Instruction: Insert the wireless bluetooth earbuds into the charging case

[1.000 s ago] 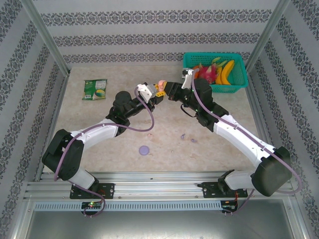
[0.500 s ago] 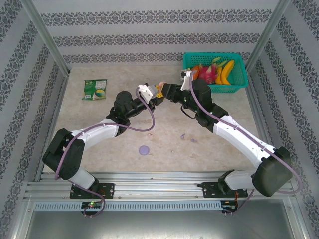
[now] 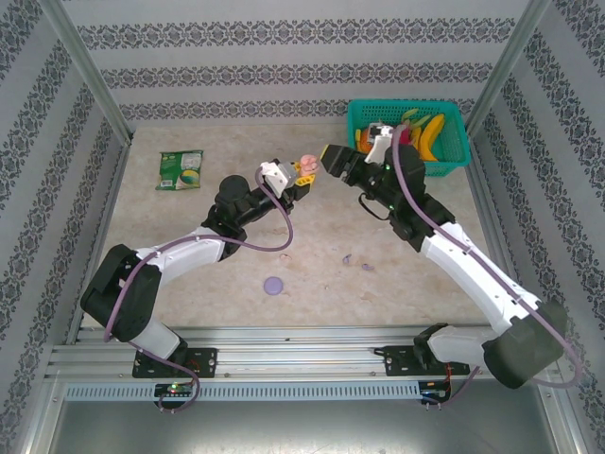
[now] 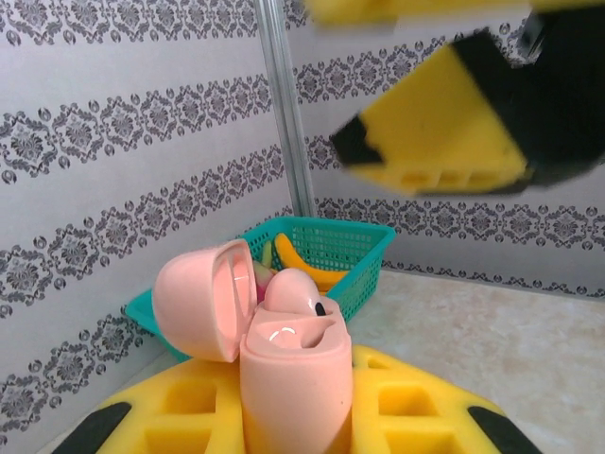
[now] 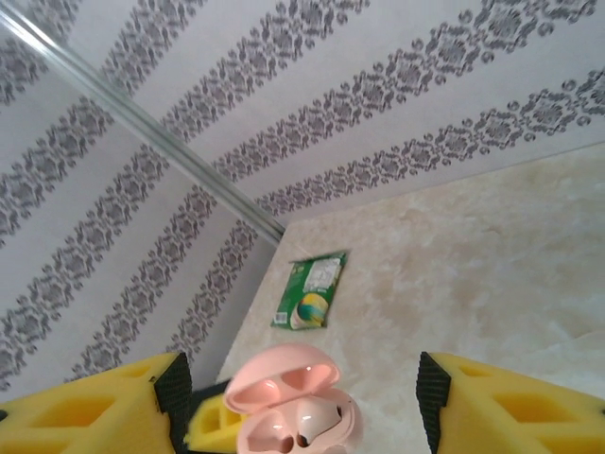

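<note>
Right gripper point(image 3: 333, 155), opened wide, is drawn back from the case point(image 3: 305, 162) clamped by the left gripper point(image 3: 301, 178); one earbud point(image 4: 295, 287) appears seated.

A small enclosed work cell seen from above. A beige, marble-patterned worktop point(image 3: 165, 218) is enclosed on three sides by a back wall point(image 3: 302, 66), a left wall point(image 3: 38, 189) and a right wall point(image 3: 567, 189). All three are papered white with horizontal bands of grey damask ornament. Two slanted aluminium posts, the left post point(image 3: 85, 71) and the right post point(image 3: 506, 61), rise at the back corners. Silver aluminium rails point(image 3: 302, 355) run along the near edge, with a perforated strip point(image 3: 302, 390) and a grey metal panel point(image 3: 284, 426) below them. The light is even and soft.
</note>
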`<state>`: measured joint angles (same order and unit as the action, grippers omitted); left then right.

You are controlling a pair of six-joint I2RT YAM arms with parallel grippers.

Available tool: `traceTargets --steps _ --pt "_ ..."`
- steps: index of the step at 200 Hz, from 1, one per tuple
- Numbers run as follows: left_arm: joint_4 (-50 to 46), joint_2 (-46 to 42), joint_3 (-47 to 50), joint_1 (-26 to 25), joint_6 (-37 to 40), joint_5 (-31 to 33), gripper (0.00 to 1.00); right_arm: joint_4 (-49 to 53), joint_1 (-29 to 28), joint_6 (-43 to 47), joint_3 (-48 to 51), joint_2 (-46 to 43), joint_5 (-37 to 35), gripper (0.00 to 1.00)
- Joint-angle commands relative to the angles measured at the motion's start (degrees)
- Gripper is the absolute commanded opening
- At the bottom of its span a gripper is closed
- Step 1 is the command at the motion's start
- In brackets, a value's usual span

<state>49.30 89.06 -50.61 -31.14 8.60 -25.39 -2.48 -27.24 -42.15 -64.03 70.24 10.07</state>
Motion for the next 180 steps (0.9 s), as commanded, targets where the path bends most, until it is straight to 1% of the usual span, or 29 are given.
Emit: traceTargets --steps 1,18,36,63,84,102,133,180 --pt "4.36 -1.36 1.75 -0.55 -0.79 1.83 0.0 4.19 1.29 -2.23 -1.93 -2.4 1.4 0.66" --pt "5.27 -2.49 3.27 -0.27 -0.8 3.52 0.0 9.92 1.5 -0.75 -1.02 -2.91 0.92 0.66" --pt "5.95 -4.11 5.33 0.52 -1.37 4.83 0.0 15.14 1.52 1.08 1.12 -1.91 2.06 0.66" --pt "6.02 -7.82 9.01 2.25 -2.07 6.5 0.0 17.11 0.92 1.9 6.48 1.9 4.33 0.66" --pt "5.48 -10.88 11.61 4.23 -3.01 7.87 0.0 16.81 -2.26 4.28 8.69 6.41 3.34 0.65" --pt "5.97 -13.22 13.79 6.53 -4.68 9.04 0.0 17.05 -6.04 8.73 8.48 11.49 1.61 0.64" --pt "4.79 -17.09 16.45 9.79 -6.64 10.03 0.0 16.43 -11.09 16.62 6.8 20.77 0.93 0.61" --pt "2.64 -20.98 18.51 12.77 -8.12 10.31 0.0 18.17 -14.76 25.45 2.33 31.05 -0.11 0.59"
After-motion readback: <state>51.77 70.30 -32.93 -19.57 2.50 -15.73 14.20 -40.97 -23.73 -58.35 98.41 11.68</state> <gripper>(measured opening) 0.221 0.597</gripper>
